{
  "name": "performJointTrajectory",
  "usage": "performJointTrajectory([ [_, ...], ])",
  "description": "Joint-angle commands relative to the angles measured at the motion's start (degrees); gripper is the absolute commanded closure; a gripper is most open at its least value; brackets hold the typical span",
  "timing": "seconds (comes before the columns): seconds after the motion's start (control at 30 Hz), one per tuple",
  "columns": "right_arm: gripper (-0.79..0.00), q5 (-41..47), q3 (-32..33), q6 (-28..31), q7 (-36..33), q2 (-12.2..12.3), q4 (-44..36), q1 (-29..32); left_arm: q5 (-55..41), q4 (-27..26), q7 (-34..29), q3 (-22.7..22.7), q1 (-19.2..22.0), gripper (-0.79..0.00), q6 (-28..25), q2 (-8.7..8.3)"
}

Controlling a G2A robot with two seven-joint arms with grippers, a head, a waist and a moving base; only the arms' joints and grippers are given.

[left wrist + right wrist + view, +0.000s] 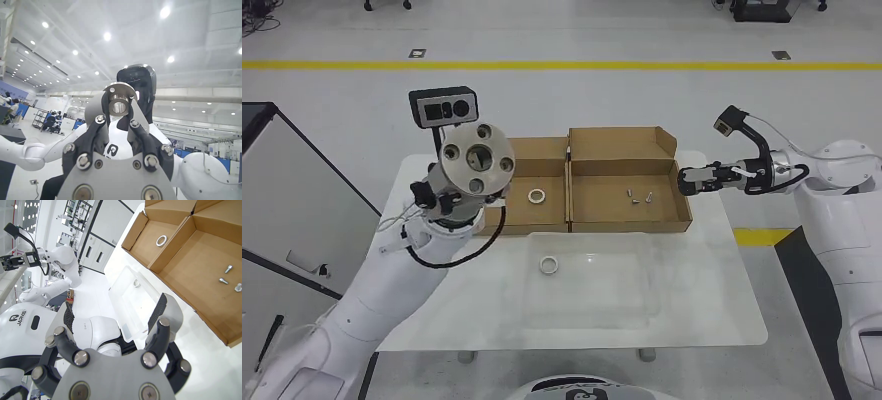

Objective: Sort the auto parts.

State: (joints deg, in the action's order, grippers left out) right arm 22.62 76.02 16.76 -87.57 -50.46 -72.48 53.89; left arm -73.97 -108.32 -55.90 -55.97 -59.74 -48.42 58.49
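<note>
Flanged bushing (121,88) is being pinched by its barrel between the fingers of the left gripper (117,106), which is pointing up with the round flange facing the top camera. The left arm is bending up from the table's (722,290) left side, so the part is hanging high above the far-left corner of the left cardboard box (542,165) and hiding that corner. Nearest the robot, a clear plastic tray (632,305) is lying on the table with a white ring (550,265) inside it. Behind it the two open boxes are standing side by side, touching. A second ring (537,196) is resting in the left box, and three small bolts (638,197) are lying in the right cardboard box (612,170). The right gripper (684,181) is hovering level at that box's right wall, its jaws spread and holding nothing.
</note>
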Motion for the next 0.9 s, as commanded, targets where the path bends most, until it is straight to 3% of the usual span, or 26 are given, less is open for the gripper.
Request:
performJointTrajectory([
  [0.0, -0.785, 0.0, 0.0, 0.0, 0.0, 0.0, 0.0, 0.0, -0.55, 0.34, -0.85, -0.72, -0.39, 0.0, 0.88, 0.61],
  [0.5, -0.785, 0.0, 0.0, 0.0, 0.0, 0.0, 0.0, 0.0, 21.16, 5.12, -0.29, -4.62, -2.03, 0.0, 0.33, 2.82],
  [0.87, -0.785, 0.0, 0.0, 0.0, 0.0, 0.0, 0.0, 0.0, 1.82, 1.16, -3.14, -3.61, -3.02, 0.0, 3.17, 4.73],
])
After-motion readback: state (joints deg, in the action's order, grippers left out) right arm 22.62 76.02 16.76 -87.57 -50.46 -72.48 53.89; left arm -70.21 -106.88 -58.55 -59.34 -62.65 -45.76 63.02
